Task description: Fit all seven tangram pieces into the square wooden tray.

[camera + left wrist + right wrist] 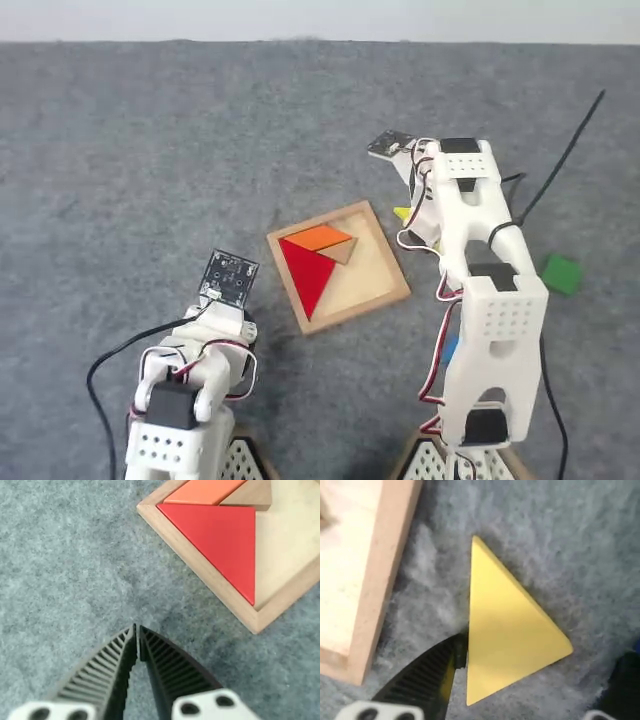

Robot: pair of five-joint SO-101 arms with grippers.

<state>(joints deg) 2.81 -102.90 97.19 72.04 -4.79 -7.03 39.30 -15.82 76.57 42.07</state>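
The square wooden tray (392,281) lies mid-table and holds a red triangle (305,270) and an orange piece (322,237). My left gripper (136,628) is shut and empty, hovering over the carpet just off the tray's corner (200,562), near the red triangle (220,535) and orange piece (205,490). My right gripper (542,657) is open and straddles a flat yellow triangle (505,630) on the carpet beside the tray's rim (375,580). One finger (437,675) touches the triangle's long edge; the other stands apart from it. In the high view the yellow triangle (402,213) peeks out under the right arm.
A green piece (562,275) lies on the carpet to the right of the right arm. A blue piece (450,348) shows partly behind that arm. A black cable (560,165) runs off to the back right. Grey carpet covers the table.
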